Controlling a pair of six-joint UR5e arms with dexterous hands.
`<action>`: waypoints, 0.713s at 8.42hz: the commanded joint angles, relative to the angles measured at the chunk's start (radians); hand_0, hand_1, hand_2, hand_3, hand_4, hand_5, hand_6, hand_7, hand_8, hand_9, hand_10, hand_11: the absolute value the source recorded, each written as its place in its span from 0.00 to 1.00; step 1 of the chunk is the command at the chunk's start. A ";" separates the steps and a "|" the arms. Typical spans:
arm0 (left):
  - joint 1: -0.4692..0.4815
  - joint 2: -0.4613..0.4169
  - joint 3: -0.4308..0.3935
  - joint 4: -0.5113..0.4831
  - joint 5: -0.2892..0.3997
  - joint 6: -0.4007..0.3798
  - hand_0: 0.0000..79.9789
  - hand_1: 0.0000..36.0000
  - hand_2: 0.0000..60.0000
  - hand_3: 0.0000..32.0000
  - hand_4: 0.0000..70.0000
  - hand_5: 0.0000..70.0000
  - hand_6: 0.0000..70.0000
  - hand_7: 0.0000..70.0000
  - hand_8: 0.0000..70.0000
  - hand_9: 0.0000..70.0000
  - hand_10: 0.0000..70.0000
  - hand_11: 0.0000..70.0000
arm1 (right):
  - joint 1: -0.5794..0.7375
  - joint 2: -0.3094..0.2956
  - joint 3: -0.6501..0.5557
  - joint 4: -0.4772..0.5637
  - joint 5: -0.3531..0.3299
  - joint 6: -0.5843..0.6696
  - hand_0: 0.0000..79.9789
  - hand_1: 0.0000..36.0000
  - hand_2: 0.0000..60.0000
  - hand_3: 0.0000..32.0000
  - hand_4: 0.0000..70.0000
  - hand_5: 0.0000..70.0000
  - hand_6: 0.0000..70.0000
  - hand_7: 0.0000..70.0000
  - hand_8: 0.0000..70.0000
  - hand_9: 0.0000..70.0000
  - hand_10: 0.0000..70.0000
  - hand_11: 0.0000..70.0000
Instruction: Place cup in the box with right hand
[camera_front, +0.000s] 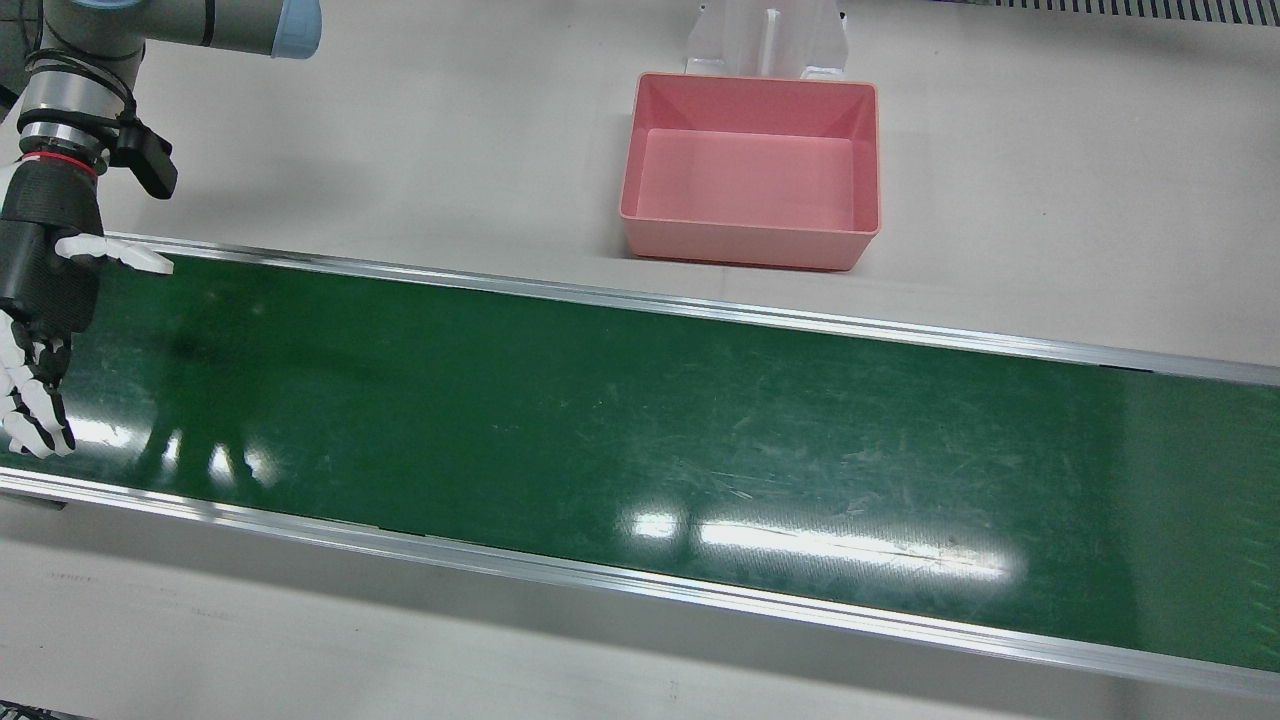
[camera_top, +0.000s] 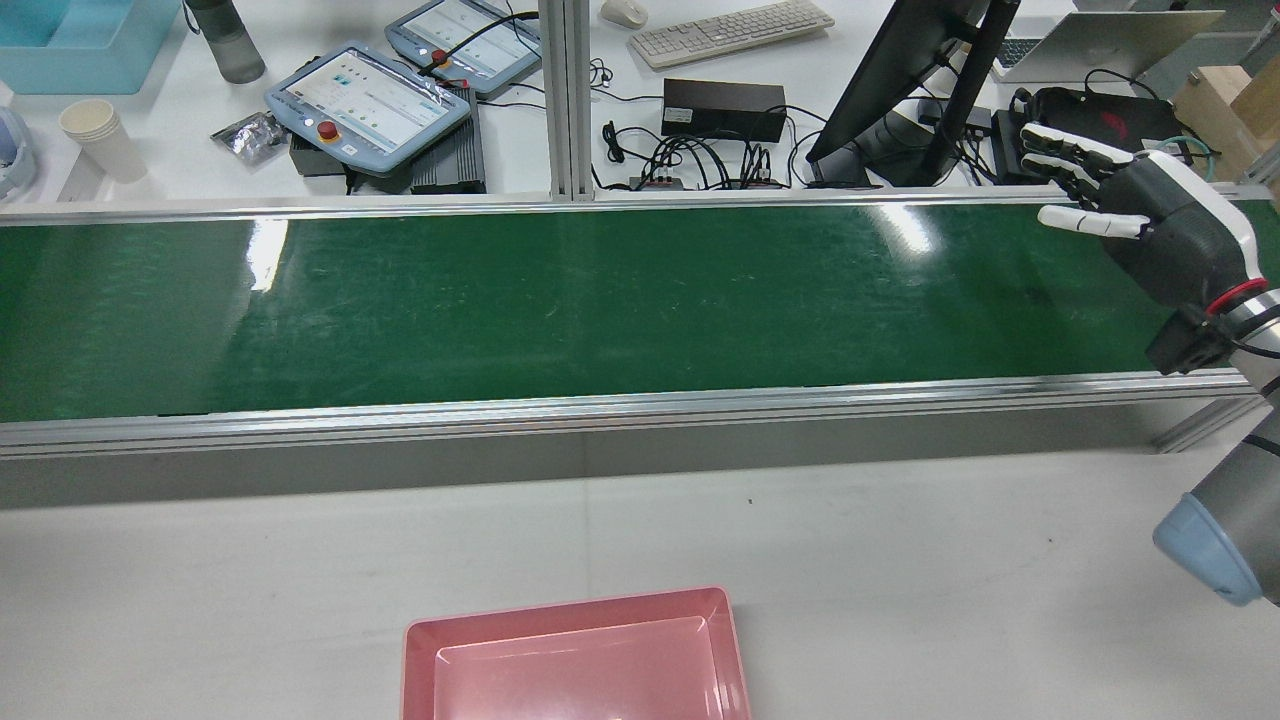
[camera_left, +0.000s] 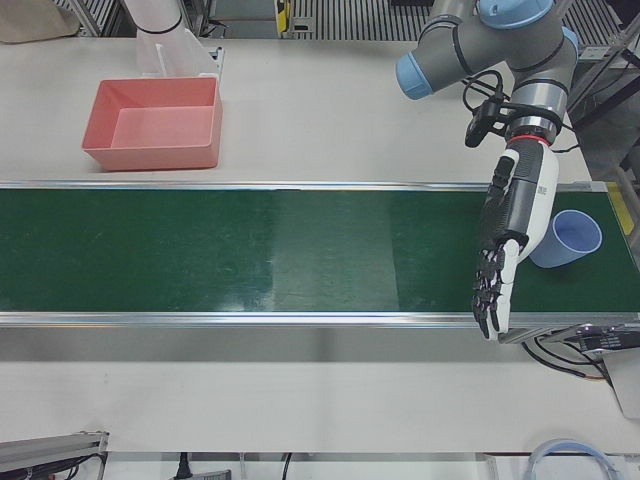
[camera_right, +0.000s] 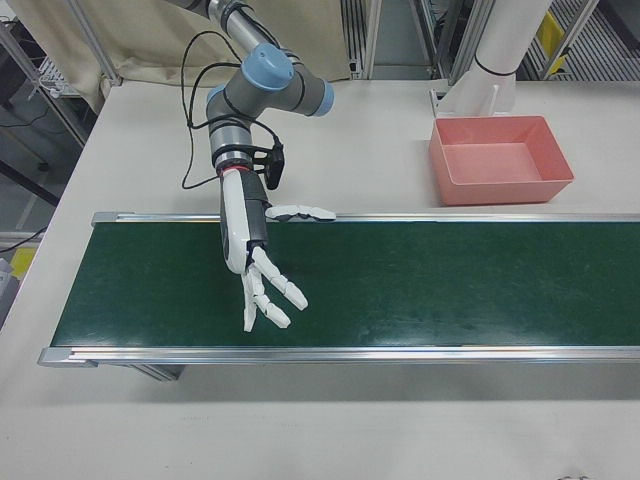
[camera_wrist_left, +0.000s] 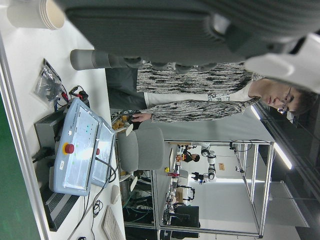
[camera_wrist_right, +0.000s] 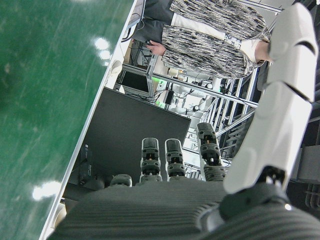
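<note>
A light blue cup (camera_left: 566, 240) sits at the far right end of the green belt in the left-front view, apparently tipped, partly hidden behind my left hand (camera_left: 510, 240). That hand is open, fingers stretched toward the belt's near edge; it also shows in the left hand view (camera_wrist_left: 175, 30). My right hand (camera_front: 40, 310) is open and empty above the belt's other end, far from the cup; it also shows in the rear view (camera_top: 1150, 215), the right-front view (camera_right: 255, 260) and the right hand view (camera_wrist_right: 200, 200). The pink box (camera_front: 750, 245) stands empty on the white table behind the belt (camera_top: 575, 615) (camera_left: 150, 155) (camera_right: 500, 185).
The green conveyor belt (camera_front: 640, 400) with metal rails runs across the table. Beyond it is a desk with teach pendants (camera_top: 365, 105), stacked paper cups (camera_top: 100, 135), cables and a monitor (camera_top: 900, 90). A standing person (camera_wrist_left: 200, 100) is behind the desk.
</note>
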 joint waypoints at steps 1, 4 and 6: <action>0.000 0.000 0.000 0.000 0.000 0.000 0.00 0.00 0.00 0.00 0.00 0.00 0.00 0.00 0.00 0.00 0.00 0.00 | -0.011 -0.002 0.009 -0.003 0.006 -0.005 0.59 0.47 0.22 0.21 0.00 0.09 0.07 0.33 0.16 0.24 0.00 0.00; 0.000 0.000 0.000 0.000 0.000 0.000 0.00 0.00 0.00 0.00 0.00 0.00 0.00 0.00 0.00 0.00 0.00 0.00 | -0.036 -0.038 0.064 -0.041 0.048 -0.042 0.60 0.52 0.22 0.30 0.00 0.10 0.06 0.27 0.15 0.21 0.00 0.00; 0.000 0.000 0.000 0.000 0.000 0.000 0.00 0.00 0.00 0.00 0.00 0.00 0.00 0.00 0.00 0.00 0.00 0.00 | -0.062 -0.026 0.039 -0.033 0.046 -0.042 0.60 0.50 0.20 0.25 0.00 0.09 0.07 0.30 0.15 0.22 0.00 0.00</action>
